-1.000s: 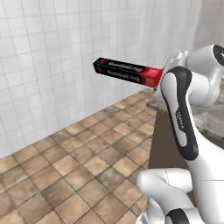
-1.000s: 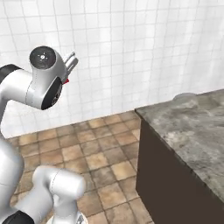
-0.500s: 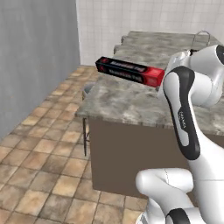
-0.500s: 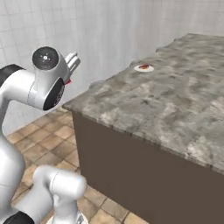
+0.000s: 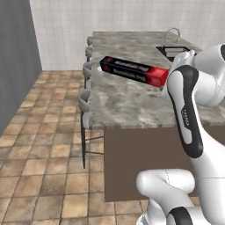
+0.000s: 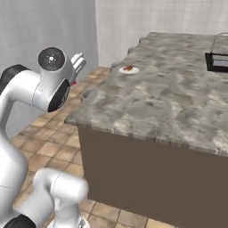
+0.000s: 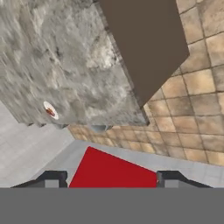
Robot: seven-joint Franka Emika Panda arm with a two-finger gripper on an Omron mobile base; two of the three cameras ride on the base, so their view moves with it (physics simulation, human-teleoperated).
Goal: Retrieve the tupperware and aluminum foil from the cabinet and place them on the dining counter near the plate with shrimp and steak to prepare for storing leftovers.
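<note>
you see the gripper (image 7: 107, 177) pinching the red end of the aluminum foil (image 5: 134, 71), up in the air in front of the dining counter (image 5: 127, 101) near its front edge. the box's long side points left. the plate with shrimp and steak (image 6: 128, 69) sits by the far left edge.

- The desk (image 5: 127, 99) has a grey-brown marbled stone top, matt, over plain dark brown sides.
- The foil box (image 5: 134, 70) looks like smooth black card with a red end.
- The floor (image 5: 41, 145) is brown mottled tile.
- The wall (image 5: 132, 15) is glossy white tile.
</note>
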